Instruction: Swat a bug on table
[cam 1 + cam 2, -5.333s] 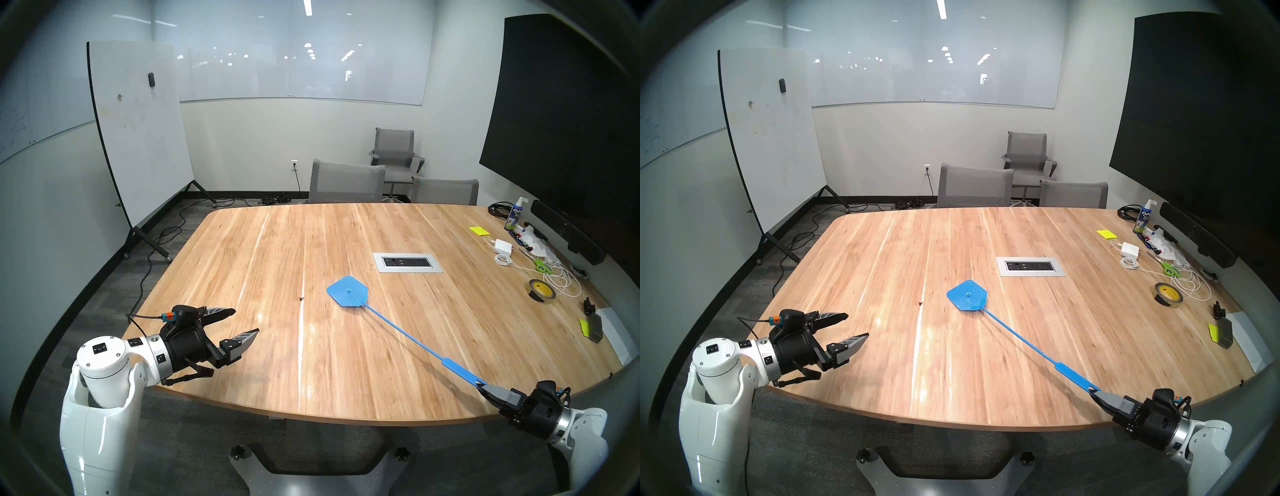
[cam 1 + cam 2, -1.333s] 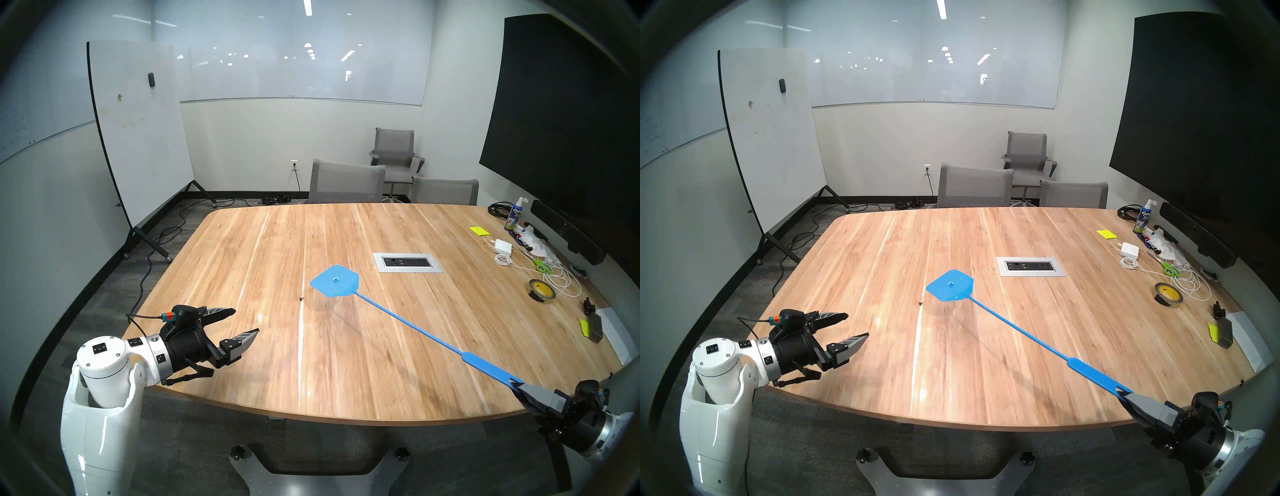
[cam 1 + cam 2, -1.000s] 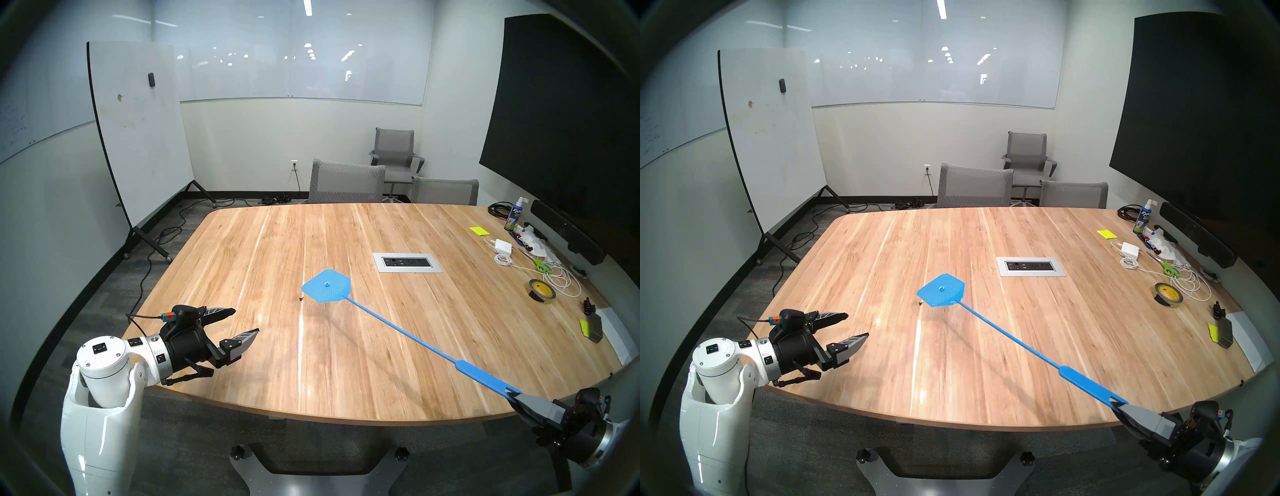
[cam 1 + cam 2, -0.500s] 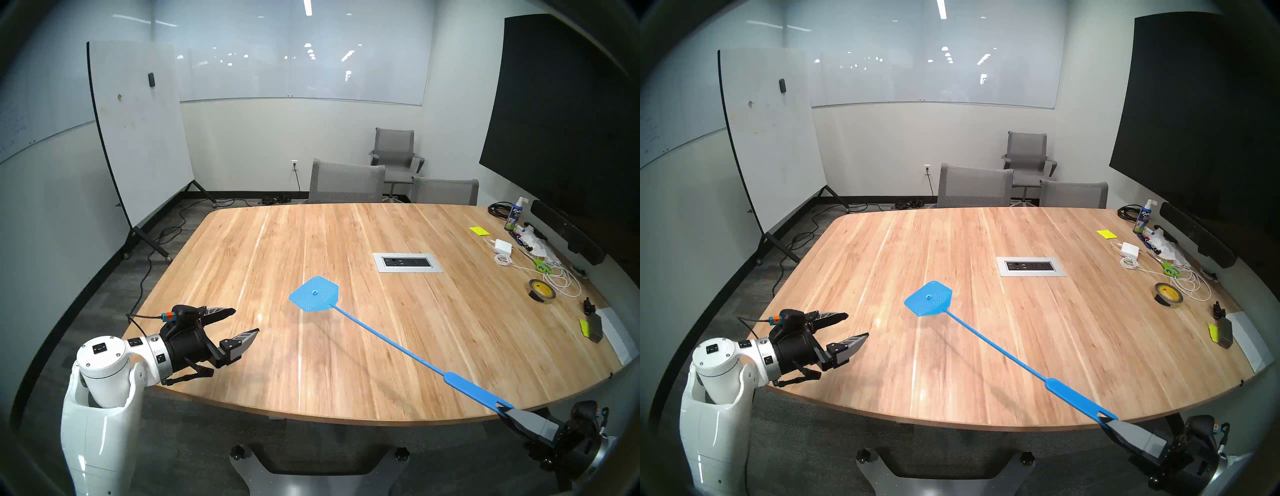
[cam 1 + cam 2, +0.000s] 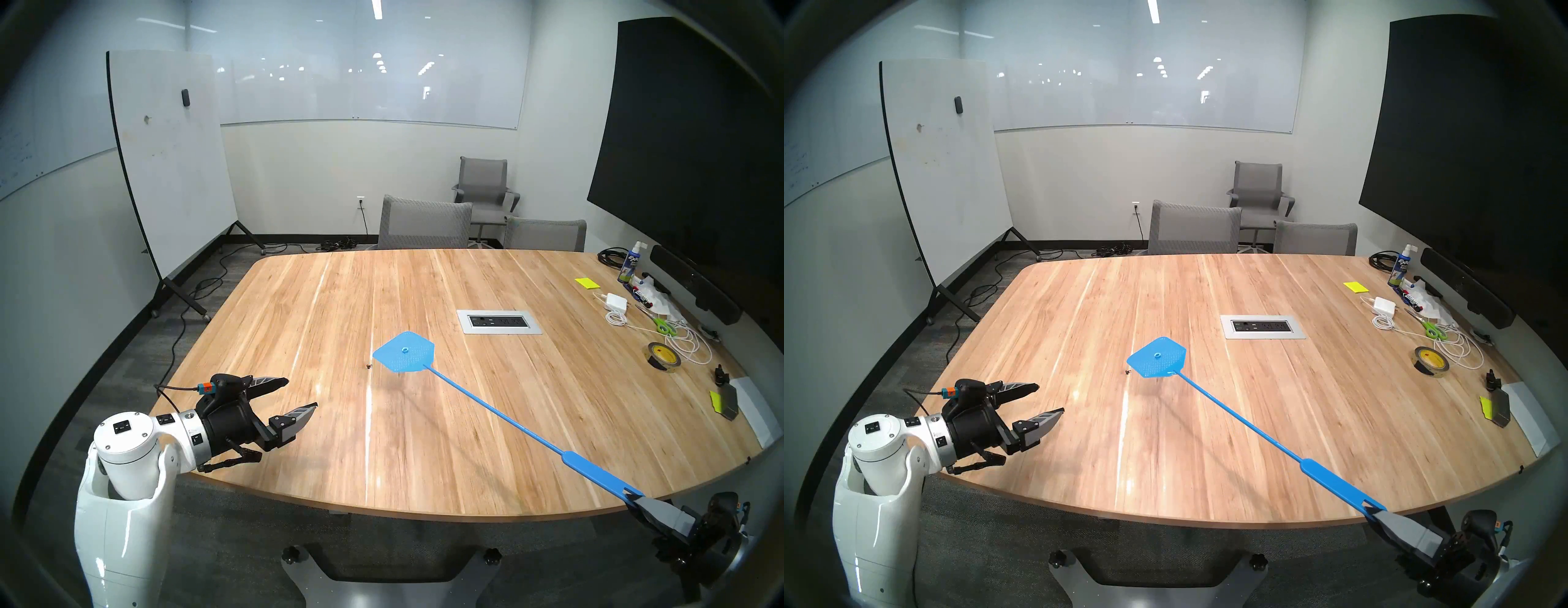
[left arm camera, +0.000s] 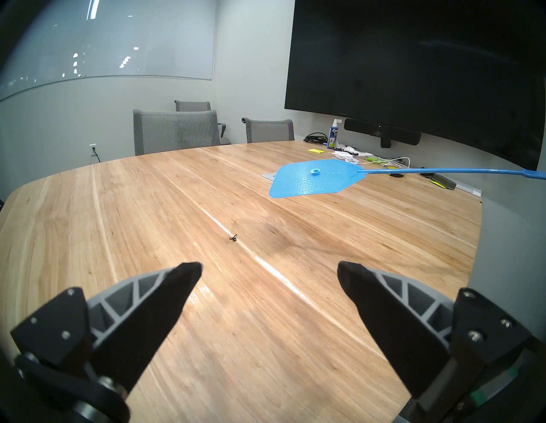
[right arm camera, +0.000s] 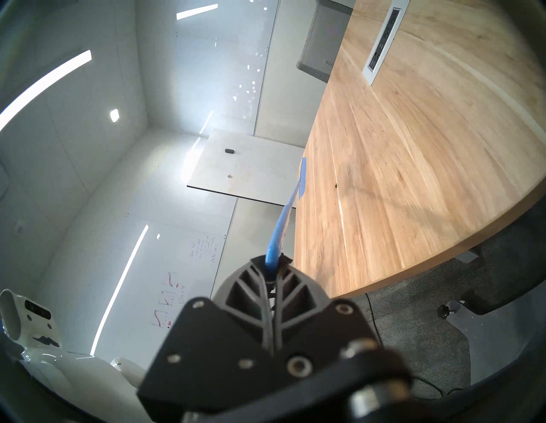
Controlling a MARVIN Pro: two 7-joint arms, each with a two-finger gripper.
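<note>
The bug [image 5: 368, 365] [image 5: 1127, 372] [image 6: 233, 237] [image 7: 336, 185] is a tiny dark speck lying bare on the light wood table [image 5: 424, 446]. My right gripper [image 5: 635, 502] [image 5: 1374, 514] [image 7: 273, 267], off the table's near right edge, is shut on the handle end of a blue fly swatter [image 5: 500, 415]. The swatter's mesh head [image 5: 405, 352] [image 5: 1158, 357] [image 6: 313, 178] hovers above the wood, just right of the bug. My left gripper [image 5: 302, 394] [image 6: 269, 273] stands open and empty over the near left corner.
A grey power-outlet panel [image 5: 499, 321] is set into the table beyond the swatter head. Tape [image 5: 663, 358], scissors [image 5: 662, 325], white cables [image 5: 687, 346], a charger [image 5: 616, 302] and a spray bottle [image 5: 630, 263] clutter the right side. Grey chairs [image 5: 424, 223] stand at the far edge.
The swatter head, which lay low over the bug half a second ago and hid it, has lifted and swung back right. The bug shows again at the same spot. The left arm stayed still.
</note>
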